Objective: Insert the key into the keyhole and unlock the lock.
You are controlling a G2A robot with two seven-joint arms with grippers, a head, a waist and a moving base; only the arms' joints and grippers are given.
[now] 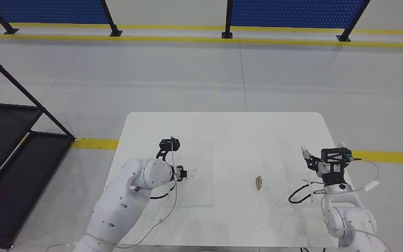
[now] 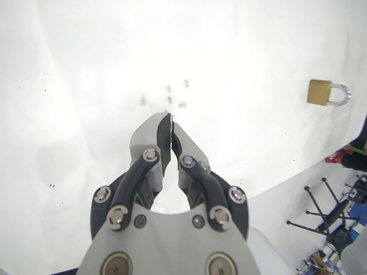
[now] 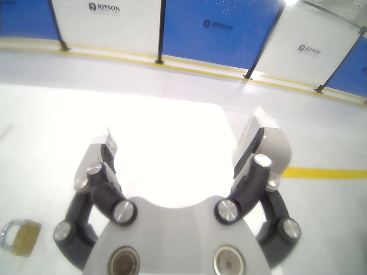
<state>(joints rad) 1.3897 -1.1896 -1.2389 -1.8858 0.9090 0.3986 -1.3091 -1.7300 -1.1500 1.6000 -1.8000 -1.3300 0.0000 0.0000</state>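
A brass padlock [image 1: 259,182] with a silver shackle lies flat on the white table [image 1: 252,132], between the two arms. It also shows as the padlock [image 2: 327,92] in the left wrist view and the padlock [image 3: 21,240] in the right wrist view. My left gripper [image 1: 184,171] [image 2: 172,117] hangs low over the table's left half, well away from the lock. Its pads are pressed on a thin toothed metal sliver, the key [image 2: 171,120], seen edge-on. My right gripper [image 1: 307,155] [image 3: 185,124] is open and empty near the table's right edge.
Small dark marks [image 2: 169,98] dot the table just ahead of the left gripper. A black cable [image 1: 301,193] loops on the table by the right arm. A black rack [image 1: 25,157] stands on the floor to the left. Blue barrier panels [image 3: 218,29] stand behind.
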